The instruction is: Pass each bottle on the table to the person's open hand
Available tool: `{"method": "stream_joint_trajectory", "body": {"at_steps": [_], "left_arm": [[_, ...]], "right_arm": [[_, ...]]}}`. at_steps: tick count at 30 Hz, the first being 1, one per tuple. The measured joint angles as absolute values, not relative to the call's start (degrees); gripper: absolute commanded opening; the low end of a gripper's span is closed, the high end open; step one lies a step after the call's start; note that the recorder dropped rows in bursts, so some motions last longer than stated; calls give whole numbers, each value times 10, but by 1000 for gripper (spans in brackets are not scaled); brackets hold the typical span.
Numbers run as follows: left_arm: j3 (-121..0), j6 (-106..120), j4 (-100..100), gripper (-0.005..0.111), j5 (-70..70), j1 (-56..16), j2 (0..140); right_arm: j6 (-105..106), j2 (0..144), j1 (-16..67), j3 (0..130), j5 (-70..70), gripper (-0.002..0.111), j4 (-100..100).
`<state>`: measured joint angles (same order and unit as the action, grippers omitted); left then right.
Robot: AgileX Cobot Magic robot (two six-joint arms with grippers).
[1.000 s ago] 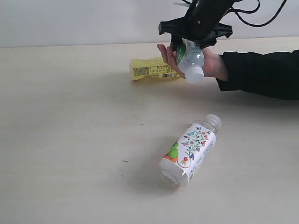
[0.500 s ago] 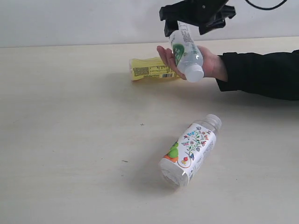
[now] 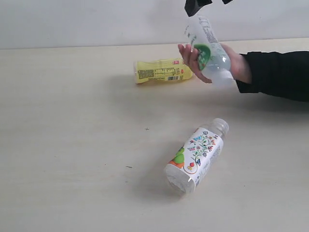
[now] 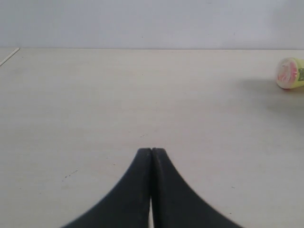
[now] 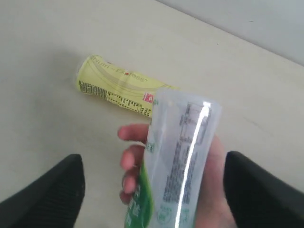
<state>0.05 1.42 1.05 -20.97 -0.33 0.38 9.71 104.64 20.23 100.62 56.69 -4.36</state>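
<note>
A green-white labelled bottle (image 3: 206,48) lies tilted in the person's hand (image 3: 189,57), whose fingers curl around it. My right gripper (image 3: 210,2) hangs open just above it at the top edge of the exterior view, touching nothing. In the right wrist view the same bottle (image 5: 183,156) and hand (image 5: 130,159) sit between the spread fingers of the right gripper (image 5: 154,190), apart from both. A yellow bottle (image 3: 161,70) lies on the table (image 3: 72,145) behind the hand. A floral-label bottle (image 3: 195,155) lies nearer the front. My left gripper (image 4: 151,151) is shut and empty.
The person's black sleeve (image 3: 280,75) reaches in from the right edge over the table. A pale wall (image 3: 96,21) runs behind the table's far edge. In the left wrist view the yellow bottle's end (image 4: 289,73) shows far off.
My right gripper opened off the green-white bottle and rose nearly out of the exterior view. The person's hand closed on the bottle and shifted slightly right.
</note>
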Motion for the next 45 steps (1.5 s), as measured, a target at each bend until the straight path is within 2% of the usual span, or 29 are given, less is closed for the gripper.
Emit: {"method": "stream_joint_trajectory", "body": {"at_steps": [5,11,15,22,26,32,37,41,45], "left_arm": [[0,14,10,0,-210,-3,4],[0,14,10,0,-210,-3,4],[0,14,10,0,-210,-3,4],[0,14,10,0,-210,-3,4],[0,14,10,0,-210,-3,4],[0,14,10,0,-210,-3,4],[0,59,-29,0,-194,-3,4],[2,69,-42,0,-83,-3,4],[2,21,-42,0,50,-3,4]], "right_arm": [[99,1014,202,1002,596,-1,-48],[128,928,202,899,551,0,-154],[199,832,202,748,435,0,-260],[443,641,202,446,207,0,-463],[518,562,202,340,141,0,-518],[541,466,202,292,122,0,-548],[538,432,202,283,162,0,-554],[536,429,202,267,170,0,-555],[534,423,202,239,118,0,-569]]}}
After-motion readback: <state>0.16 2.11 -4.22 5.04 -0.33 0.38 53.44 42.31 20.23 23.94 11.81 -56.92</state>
